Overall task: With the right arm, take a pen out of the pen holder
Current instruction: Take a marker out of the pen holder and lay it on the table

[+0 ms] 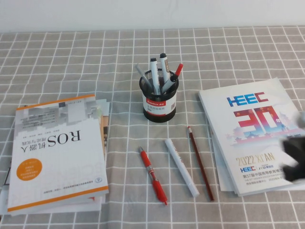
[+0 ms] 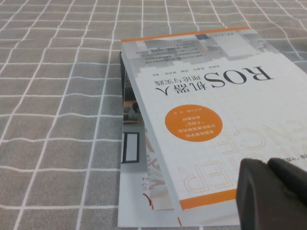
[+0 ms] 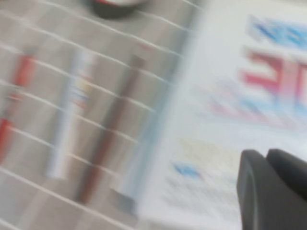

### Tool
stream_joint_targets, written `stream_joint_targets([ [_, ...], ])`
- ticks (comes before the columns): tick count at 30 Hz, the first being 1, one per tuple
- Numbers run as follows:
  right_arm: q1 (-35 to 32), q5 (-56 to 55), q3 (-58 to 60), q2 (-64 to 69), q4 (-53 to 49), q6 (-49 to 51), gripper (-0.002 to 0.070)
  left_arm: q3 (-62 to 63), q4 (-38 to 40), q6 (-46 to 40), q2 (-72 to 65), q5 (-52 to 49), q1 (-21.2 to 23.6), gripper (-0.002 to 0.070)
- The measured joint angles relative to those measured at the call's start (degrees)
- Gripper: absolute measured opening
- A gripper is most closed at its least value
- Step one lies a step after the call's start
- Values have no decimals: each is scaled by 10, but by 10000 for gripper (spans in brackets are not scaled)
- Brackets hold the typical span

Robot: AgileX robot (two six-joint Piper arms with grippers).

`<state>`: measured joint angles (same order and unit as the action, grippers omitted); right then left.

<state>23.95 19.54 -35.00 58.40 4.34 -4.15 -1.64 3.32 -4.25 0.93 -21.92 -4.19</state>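
Observation:
A black mesh pen holder (image 1: 159,102) stands mid-table with several pens (image 1: 161,71) sticking out of it. In front of it lie a red pen (image 1: 153,174), a white marker (image 1: 181,167) and a brown pencil (image 1: 200,162); in the right wrist view they show as the red pen (image 3: 12,103), white marker (image 3: 69,115) and pencil (image 3: 110,136). My right gripper (image 1: 291,157) is a dark blur at the right edge, over the HEEC booklet (image 1: 252,129), its fingers (image 3: 273,191) pressed together and empty. My left gripper (image 2: 271,191) hangs shut over the ROS book (image 2: 211,115).
The ROS book (image 1: 55,148) tops a stack of papers at the left. The HEEC booklet lies at the right on other sheets. A grey checked cloth (image 1: 71,62) covers the table up to the white wall behind.

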Motion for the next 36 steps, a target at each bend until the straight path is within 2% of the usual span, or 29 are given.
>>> stream_joint_targets([
  [7,-131,-80,219,-208,22,0,-12,0,0,0,0,0,0,-4],
  [12,-183,-133,328,-374,23,0,-12,0,0,0,0,0,0,-4],
  [16,-185,-134,362,-470,24,0,-12,0,0,0,0,0,0,-4],
  [21,-185,-61,365,-578,24,0,-12,0,0,0,0,0,0,-4],
  [30,-185,14,365,-589,24,0,-12,0,0,0,0,0,0,-4],
  [36,-185,21,365,-589,24,0,-12,0,0,0,0,0,0,-4],
])
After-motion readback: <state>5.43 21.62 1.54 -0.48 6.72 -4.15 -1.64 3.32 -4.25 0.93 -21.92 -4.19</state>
